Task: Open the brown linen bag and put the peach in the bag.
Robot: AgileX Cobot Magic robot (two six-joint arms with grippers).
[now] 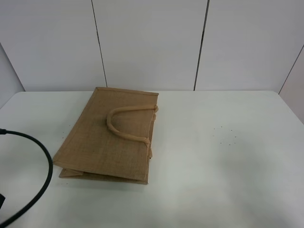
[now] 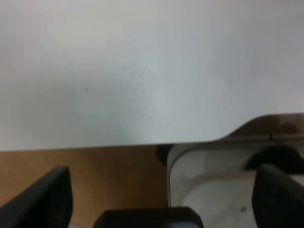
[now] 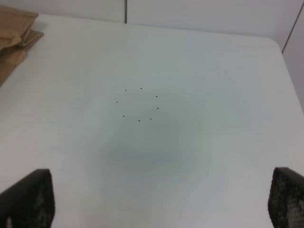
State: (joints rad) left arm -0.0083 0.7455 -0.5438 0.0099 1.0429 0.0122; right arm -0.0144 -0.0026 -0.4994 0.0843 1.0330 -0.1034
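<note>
White panelled walls are standing behind a pale white table point(image 1: 228, 156), and on it the brown linen bag point(image 1: 102, 137) is lying flat and folded shut, so nothing can be seen inside it. One of its loop handles point(image 1: 124, 123) is arching across the bag's upper face, with the mouth edge facing the open middle of the table. A black cable point(image 1: 40, 156) is curving beside the bag's near corner, apart from it. A ring of small dark dots point(image 3: 138, 104) is marking the tabletop well away from the bag, on its mouth side. The peach is not appearing in any view. The left gripper point(image 2: 161, 199) is hanging over the table edge with its jaws spread wide and empty. The right gripper point(image 3: 159, 199) is hovering well short of the dots, jaws likewise wide apart and holding nothing, a corner of the bag showing far beyond it.
</note>
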